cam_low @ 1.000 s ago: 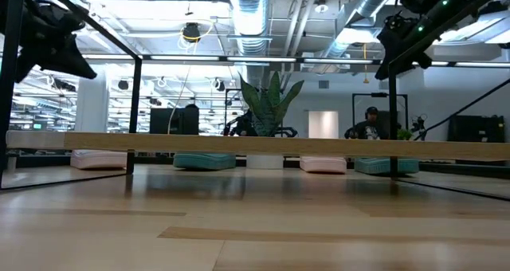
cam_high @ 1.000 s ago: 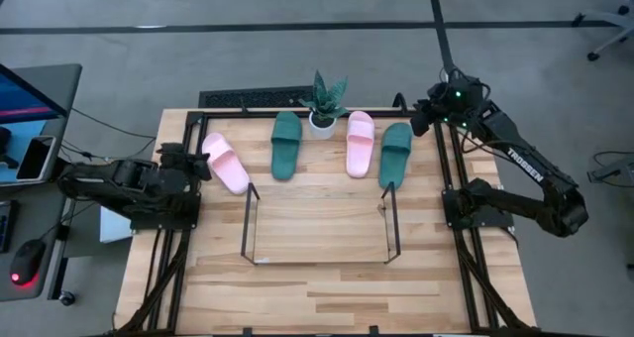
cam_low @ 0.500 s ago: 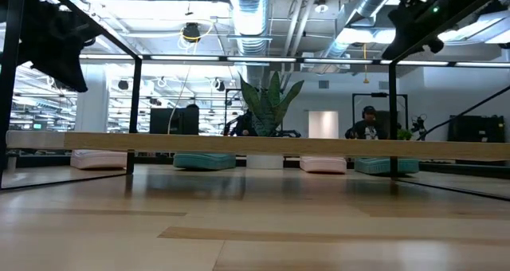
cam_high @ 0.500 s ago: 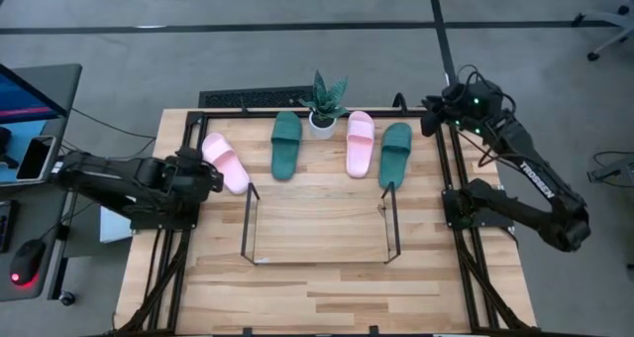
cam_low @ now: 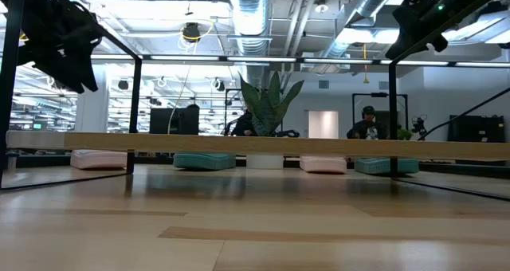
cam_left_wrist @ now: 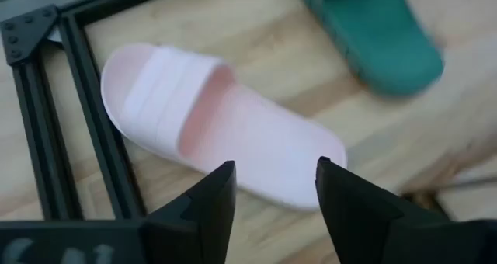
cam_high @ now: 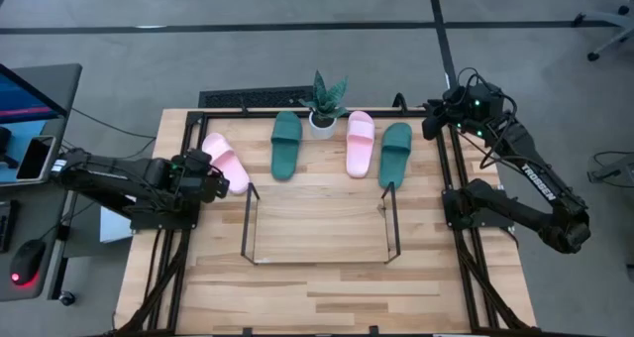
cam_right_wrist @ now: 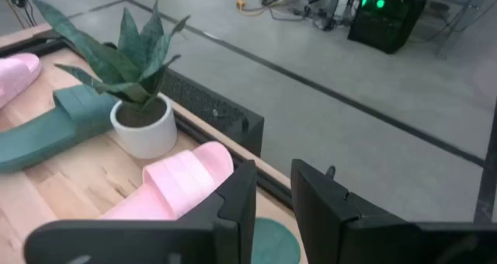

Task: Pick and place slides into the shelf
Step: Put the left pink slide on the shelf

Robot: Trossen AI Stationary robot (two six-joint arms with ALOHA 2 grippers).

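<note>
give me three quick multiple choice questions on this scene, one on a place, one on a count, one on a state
1. Where is the potted plant?
A. inside the shelf
B. between a green slide and a pink slide
C. on the floor

2. How many slides lie on the table?
A. two
B. three
C. four

3. How are the left gripper fingers?
A. open above the pink slide
C. shut on a green slide
B. shut on the plant

Answers: 1 B, it stands between the two middle slides. 2 C, two pink, two green. 3 A, an empty gap shows between them.

Matt foam slides (cam_high: 226, 165) – pale wood-grain table (cam_high: 317, 278) – thin black wire shelf (cam_high: 248, 223).
</note>
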